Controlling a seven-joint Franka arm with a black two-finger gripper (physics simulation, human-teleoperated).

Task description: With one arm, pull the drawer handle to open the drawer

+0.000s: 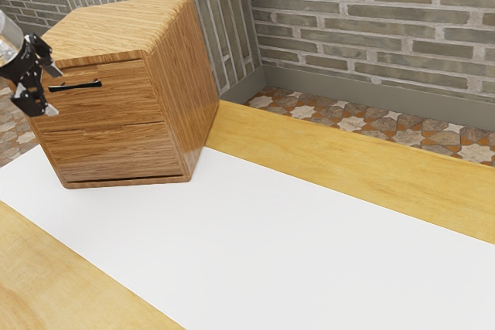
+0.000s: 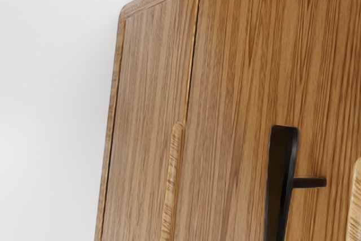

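The jaws stood wide, one end of the drawer handle [image 1: 75,85] just ahead of them; gripping there, off-centre, could slip and leave the drawer [image 1: 116,106] shut.

Arm [image 1: 6,36] cut by exterior view's left edge, handle [image 2: 280,184] (wrist view) seemingly cropped

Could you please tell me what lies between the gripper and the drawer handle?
Nothing; the exterior view shows a bare stretch between the gripper and the handle.

Home-like room: grey brick walls [image 1: 371,21], patterned floor tiles [image 1: 363,121], wooden table [image 1: 348,168].
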